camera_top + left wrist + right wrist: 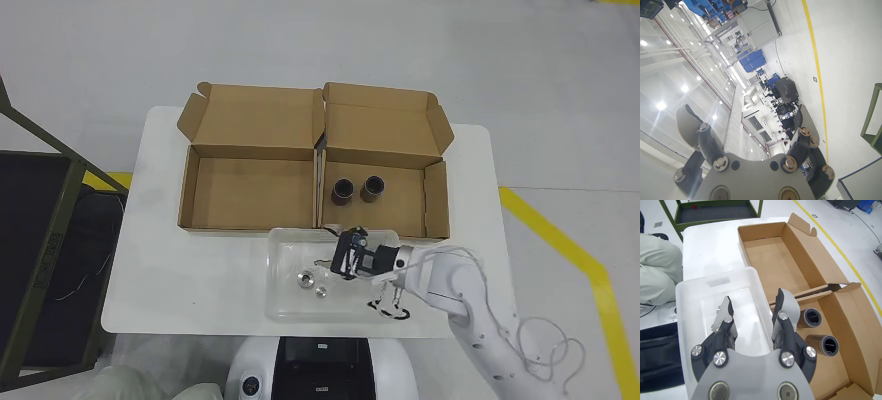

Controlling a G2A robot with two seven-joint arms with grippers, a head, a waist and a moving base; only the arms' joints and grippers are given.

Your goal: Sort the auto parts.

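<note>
I see my right hand (754, 296) partly open, empty, over the clear bin (683, 289) holding two metal parts (303, 280). Two black cylinders (811, 317) sit in the cardboard box (436, 200) alongside. Left hand (743, 108) spread, empty, facing the room.

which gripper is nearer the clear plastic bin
Right. The right gripper hangs open over the clear plastic bin; the left gripper, also open, points off into the hall, away from it.

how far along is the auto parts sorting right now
Done: two dark cylinders lie in one cardboard box. In hand: nothing; the right pincer hangs open over the clear bin. Left: two small metal parts sit in that bin, not yet boxed.
</note>
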